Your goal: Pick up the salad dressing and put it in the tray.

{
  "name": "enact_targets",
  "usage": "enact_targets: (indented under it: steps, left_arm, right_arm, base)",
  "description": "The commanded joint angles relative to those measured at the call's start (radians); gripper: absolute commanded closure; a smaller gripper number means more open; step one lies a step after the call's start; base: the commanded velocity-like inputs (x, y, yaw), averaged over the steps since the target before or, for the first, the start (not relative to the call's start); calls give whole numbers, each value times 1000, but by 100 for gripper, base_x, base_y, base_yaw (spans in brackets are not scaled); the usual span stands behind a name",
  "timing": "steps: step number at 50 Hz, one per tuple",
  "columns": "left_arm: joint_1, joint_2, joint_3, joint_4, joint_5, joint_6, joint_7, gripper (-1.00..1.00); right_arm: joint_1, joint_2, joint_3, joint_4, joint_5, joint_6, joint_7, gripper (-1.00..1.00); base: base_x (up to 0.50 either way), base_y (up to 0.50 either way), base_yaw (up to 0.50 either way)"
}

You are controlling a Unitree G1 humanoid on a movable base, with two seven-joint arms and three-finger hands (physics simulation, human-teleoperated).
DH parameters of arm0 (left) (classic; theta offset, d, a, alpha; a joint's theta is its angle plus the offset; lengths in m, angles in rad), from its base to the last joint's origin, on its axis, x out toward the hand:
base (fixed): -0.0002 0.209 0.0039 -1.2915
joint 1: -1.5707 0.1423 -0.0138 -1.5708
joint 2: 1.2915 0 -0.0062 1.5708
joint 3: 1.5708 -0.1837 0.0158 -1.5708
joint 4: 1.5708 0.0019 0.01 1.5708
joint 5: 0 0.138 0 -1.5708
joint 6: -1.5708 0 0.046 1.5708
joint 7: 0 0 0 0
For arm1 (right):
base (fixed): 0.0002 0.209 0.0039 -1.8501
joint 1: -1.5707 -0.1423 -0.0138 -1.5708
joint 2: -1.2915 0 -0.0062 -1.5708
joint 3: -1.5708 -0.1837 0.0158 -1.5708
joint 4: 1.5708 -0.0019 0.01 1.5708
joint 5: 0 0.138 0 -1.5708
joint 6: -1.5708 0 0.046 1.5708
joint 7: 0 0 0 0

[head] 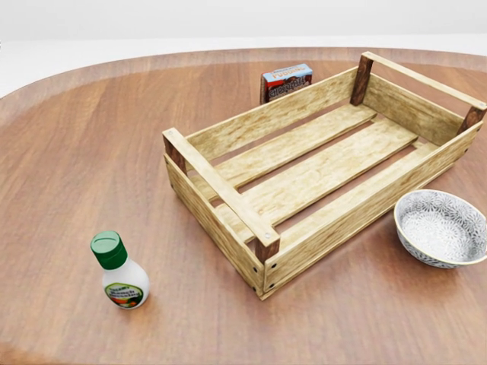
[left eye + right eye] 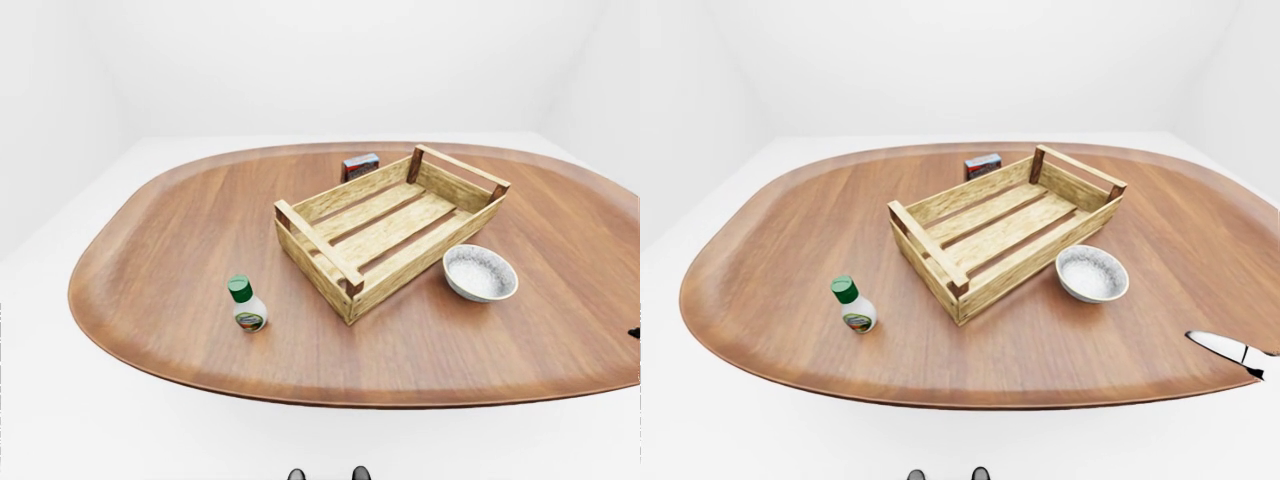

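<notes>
The salad dressing bottle (image 1: 119, 271), white with a green cap and a coloured label, stands upright on the brown oval table (image 1: 84, 144) at the lower left of the head view. To its right lies the wooden slatted tray (image 1: 221, 194), set at an angle, with nothing inside it. A hand's width of bare wood separates bottle and tray. Part of my right hand shows at the right edge of both eye views.
A patterned grey bowl (image 1: 441, 228) sits just right of the tray's near corner. A small red and blue box (image 1: 287, 81) stands behind the tray's far side. The pale thing with dark ends above the table's right edge is part of my right hand. The table's rim (image 2: 300, 392) curves close below.
</notes>
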Motion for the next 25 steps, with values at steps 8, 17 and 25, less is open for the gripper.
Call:
enact_targets:
  steps: [8,17,25]
  left_arm:
    - [2,2,1,25,3,0,-4,-100]
    - [3,-7,-12,22,12,0,-5,-100]
    - [4,-8,-3,19,10,0,1,-100]
  right_arm:
    - [10,26,-16,44,139,0,87,-100]
    - [28,29,-19,24,241,0,64,-100]
    - [47,35,-28,6,361,0,56,-100]
  base:
    - [41,34,0]
    - [50,2,0]
    - [50,-1,0]
